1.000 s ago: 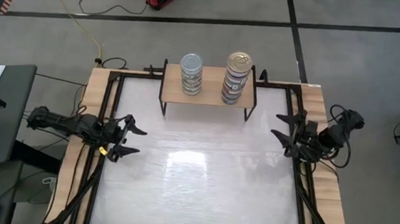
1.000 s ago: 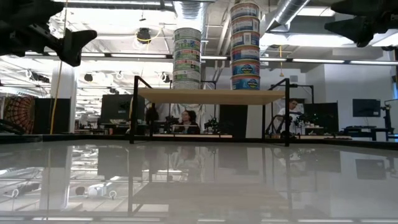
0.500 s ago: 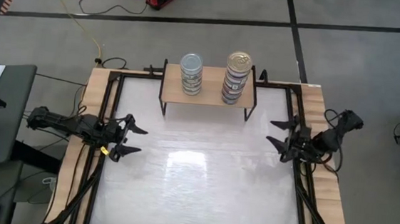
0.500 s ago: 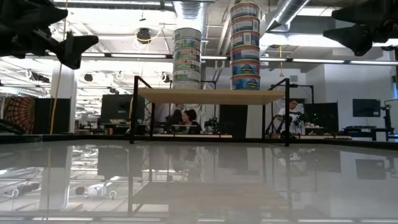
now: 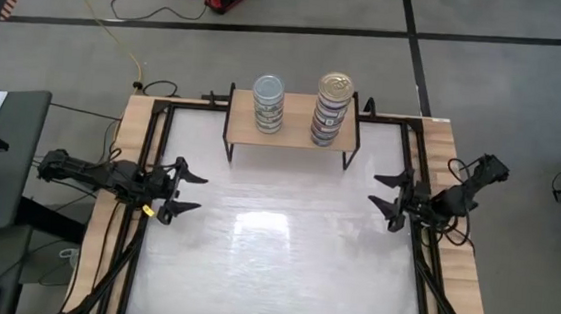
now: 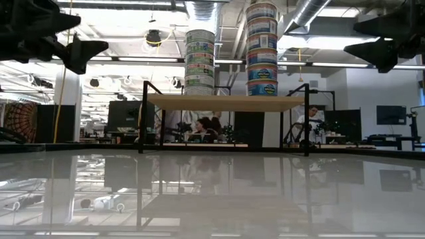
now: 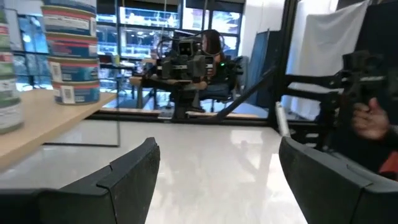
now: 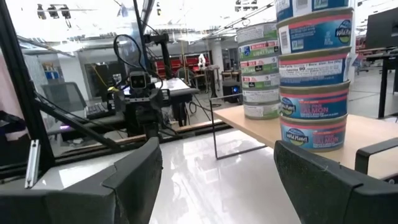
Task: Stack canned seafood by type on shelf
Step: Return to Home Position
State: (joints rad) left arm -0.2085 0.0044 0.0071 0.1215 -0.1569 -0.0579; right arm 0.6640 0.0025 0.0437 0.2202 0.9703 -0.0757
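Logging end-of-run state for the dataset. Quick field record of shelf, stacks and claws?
shelf: at table's far edge, centred
left stack: green-label tins, silver lid on top
right stack: blue-pink tins, gold lid on top, taller
left claw: open, empty, near table's left edge
right claw: open, empty, near table's right edge

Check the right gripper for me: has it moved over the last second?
Yes. In the high view the right gripper, open and empty, has pulled back from the shelf toward the near edge of the table, shifting slightly inward.
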